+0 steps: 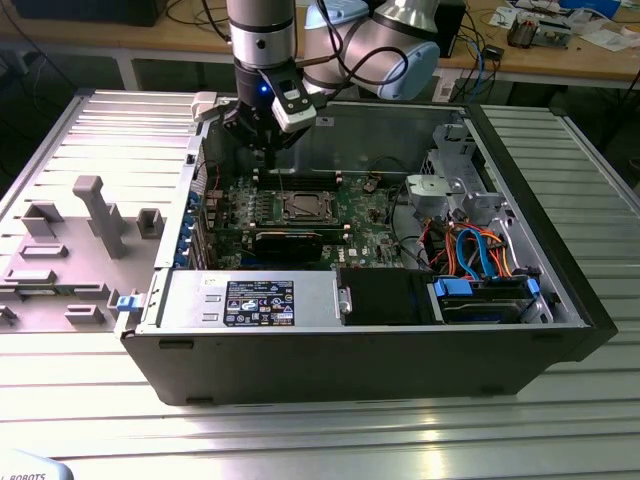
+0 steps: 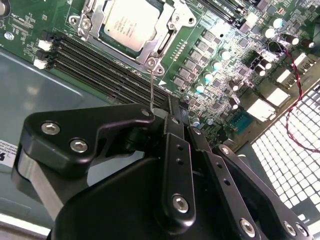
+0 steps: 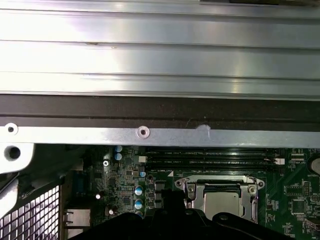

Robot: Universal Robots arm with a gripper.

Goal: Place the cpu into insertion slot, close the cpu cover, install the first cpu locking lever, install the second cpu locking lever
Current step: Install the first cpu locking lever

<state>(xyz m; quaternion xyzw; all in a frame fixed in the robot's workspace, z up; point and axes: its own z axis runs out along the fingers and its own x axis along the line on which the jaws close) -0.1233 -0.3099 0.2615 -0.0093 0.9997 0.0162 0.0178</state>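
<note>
Black gripper [image 2: 169, 115] clamped on the thin silver wire locking lever [image 2: 151, 85], which rises near-upright from a corner of the silver-rimmed square insertion slot [image 2: 152, 62] just below (flat grey cpu [image 2: 129, 25] seated, windowed silver cpu cover [image 2: 167, 41] down).

cpu [image 2: 131, 25] in insertion slot [image 2: 153, 62]

Below and just ahead of gripper [image 2: 167, 114]: cpu [image 2: 127, 25], flat square with a dull silver-grey top, seated level in insertion slot [image 2: 82, 24]. Silver metal rim around slot. Over it, cpu cover [image 2: 164, 44]: thin silver frame with 1 large square window, lying flat around cpu's edges. 1 locking lever [image 2: 151, 85], thin silver rod, raised upright from slot corner nearest gripper, upper end reaching gripper tip; grasp not discernible.
</note>
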